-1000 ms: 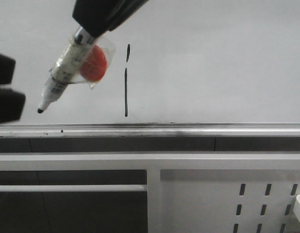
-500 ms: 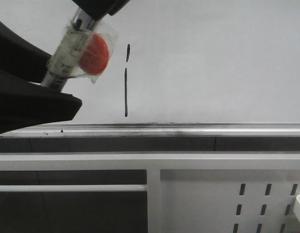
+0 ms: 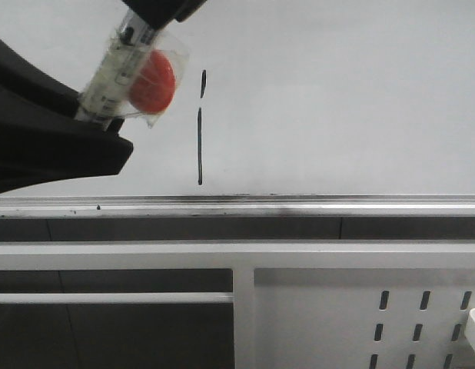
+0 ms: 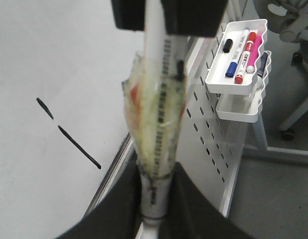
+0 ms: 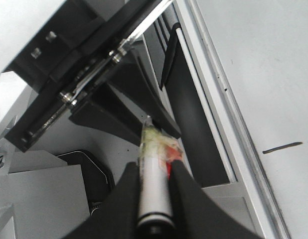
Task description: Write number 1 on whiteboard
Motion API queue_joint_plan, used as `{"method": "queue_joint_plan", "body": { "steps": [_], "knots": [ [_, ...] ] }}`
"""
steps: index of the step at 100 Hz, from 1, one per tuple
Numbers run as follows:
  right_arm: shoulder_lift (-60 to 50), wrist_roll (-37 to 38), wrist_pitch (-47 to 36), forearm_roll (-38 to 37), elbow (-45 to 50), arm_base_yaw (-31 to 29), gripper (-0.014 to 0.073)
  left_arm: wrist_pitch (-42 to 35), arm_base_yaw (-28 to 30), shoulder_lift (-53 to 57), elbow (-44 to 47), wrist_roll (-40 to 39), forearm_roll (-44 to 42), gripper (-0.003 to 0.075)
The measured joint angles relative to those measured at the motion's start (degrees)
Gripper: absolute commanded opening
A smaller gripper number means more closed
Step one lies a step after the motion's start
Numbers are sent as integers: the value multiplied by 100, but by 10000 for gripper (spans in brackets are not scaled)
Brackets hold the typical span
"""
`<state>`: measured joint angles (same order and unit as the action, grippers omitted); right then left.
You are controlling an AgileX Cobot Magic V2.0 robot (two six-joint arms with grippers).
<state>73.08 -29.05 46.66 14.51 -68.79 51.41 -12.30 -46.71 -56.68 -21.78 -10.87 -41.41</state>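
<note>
looking like office or lab workspace. large glossy whiteboard with silver tray rail standing over white perforated metal panel. white tray hanging on panel, holding coloured markers. wheeled office chair base showing on plain grey floor. black robot arm hardware filling right wrist view.

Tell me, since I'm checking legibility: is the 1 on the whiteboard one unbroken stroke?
Broken. The number 1 on the whiteboard has a small gap near its top, splitting off a short upper dash.
</note>
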Motion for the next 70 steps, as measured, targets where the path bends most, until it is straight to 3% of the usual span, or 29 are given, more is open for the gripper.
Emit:
{"method": "queue_joint_plan", "body": {
  "steps": [6, 21, 28, 41, 50, 55, 65, 70],
  "knots": [
    [0, 0, 0, 0, 0, 0, 41, 0, 0, 0, 0, 0, 86, -20],
    [0, 0, -52, -81, -57, 0, 410, -10, 0, 0, 0, 22, 686, -20],
    [0, 0, -29, -198, -78, 0, 465, -10, 0, 0, 0, 22, 1052, -20],
    [-201, 131, 61, -507, -78, 0, 433, -28, 0, 0, 13, 11, 1799, -20],
    [-416, 349, 271, -666, -78, 0, 355, -294, 0, 0, 193, 11, 2372, -20],
    [-527, 486, 414, -700, -78, 0, 253, -603, 13, 0, 342, 11, 2743, -20],
    [-725, 718, 740, -740, -78, 0, -78, -1479, 142, 0, 768, 99, 3562, -20],
    [-842, 791, 927, -782, -78, 0, -59, -2013, 238, 0, 1010, 261, 4105, -20]
  ]
}}
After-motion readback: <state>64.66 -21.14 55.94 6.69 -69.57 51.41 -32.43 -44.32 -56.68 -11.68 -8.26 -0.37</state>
